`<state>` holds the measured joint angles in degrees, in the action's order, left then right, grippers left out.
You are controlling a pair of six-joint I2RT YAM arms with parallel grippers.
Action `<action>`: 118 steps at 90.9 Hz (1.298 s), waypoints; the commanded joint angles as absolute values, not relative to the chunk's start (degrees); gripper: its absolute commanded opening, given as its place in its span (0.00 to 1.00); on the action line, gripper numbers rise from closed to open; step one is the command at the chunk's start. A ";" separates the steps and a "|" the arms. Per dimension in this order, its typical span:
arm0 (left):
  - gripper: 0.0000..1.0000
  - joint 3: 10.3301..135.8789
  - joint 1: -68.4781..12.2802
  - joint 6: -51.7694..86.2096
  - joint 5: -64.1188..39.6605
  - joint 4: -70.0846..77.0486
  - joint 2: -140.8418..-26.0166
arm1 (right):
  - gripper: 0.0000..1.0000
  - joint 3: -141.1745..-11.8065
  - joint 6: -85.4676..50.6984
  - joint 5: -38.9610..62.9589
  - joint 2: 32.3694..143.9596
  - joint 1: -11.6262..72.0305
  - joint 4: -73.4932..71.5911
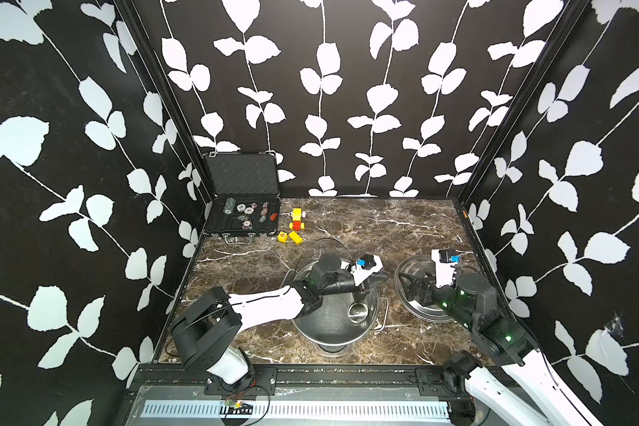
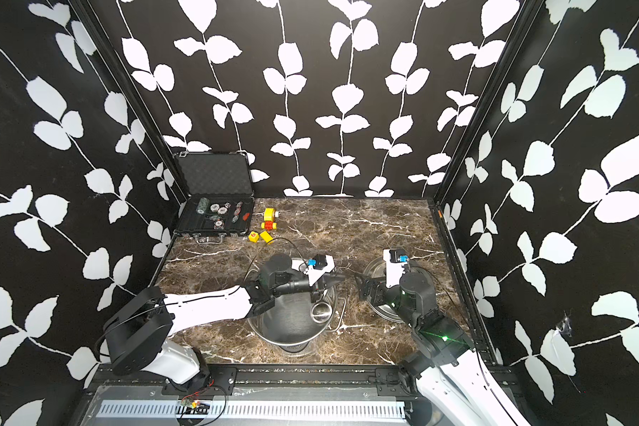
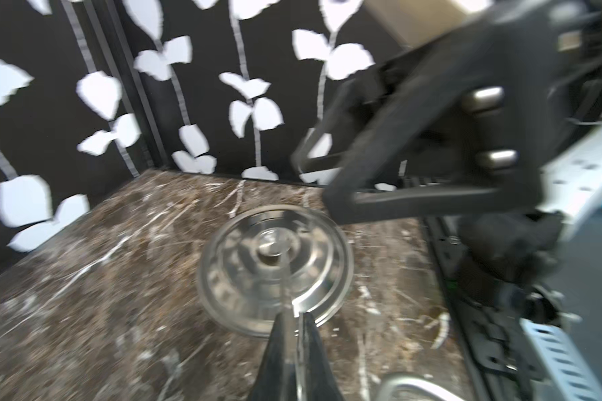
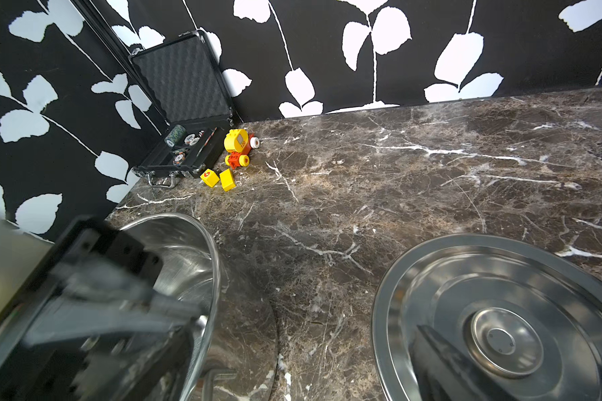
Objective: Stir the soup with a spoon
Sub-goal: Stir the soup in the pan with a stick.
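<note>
left arm (image 1: 266, 306): rises from the 7 o'clock corner, forearm stretched toward 3 o'clock. left gripper (image 1: 381, 276): tips point to 3 o'clock, jaws pressed together on the spoon (image 1: 358, 311) handle. right arm (image 1: 495, 330): enters from 5 o'clock, leaning toward 11 o'clock. right gripper (image 1: 406, 287): faces 9 o'clock, jaws spread wide. the two grippers face each other, apart.

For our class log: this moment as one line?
left pincer: shut on spoon | spoon: bowl inside pot | right pincer: open, over lid
</note>
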<state>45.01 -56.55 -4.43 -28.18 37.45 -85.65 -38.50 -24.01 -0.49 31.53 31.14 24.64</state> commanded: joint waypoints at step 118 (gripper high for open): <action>0.00 39.70 -50.69 -8.12 10.00 21.65 -68.49 | 0.99 -38.96 -24.65 -1.15 33.98 31.38 21.80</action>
